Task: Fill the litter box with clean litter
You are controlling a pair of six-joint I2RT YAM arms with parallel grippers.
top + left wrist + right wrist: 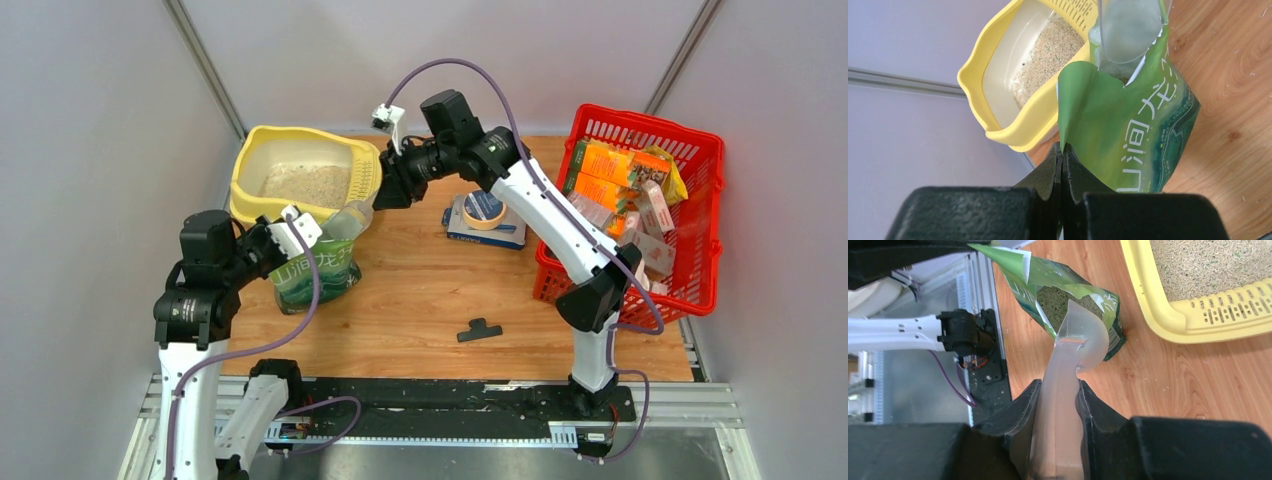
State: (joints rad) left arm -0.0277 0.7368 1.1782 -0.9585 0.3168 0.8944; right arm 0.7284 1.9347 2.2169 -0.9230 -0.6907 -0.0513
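Note:
The pale yellow litter box stands at the back left with a layer of beige clean litter in it. In front of it a green pouch stands open on the table. My left gripper is shut on the pouch's torn top edge and holds the mouth open. My right gripper is shut on the handle of a translucent scoop. The scoop's bowl dips into the pouch's mouth, where more litter shows. The litter box rim lies just behind the scoop.
A red lattice basket holding orange and pink cartons stands at the right. A tape roll lies on a flat blue box mid-table. A small black clip lies near the front edge. Grey walls close in on both sides.

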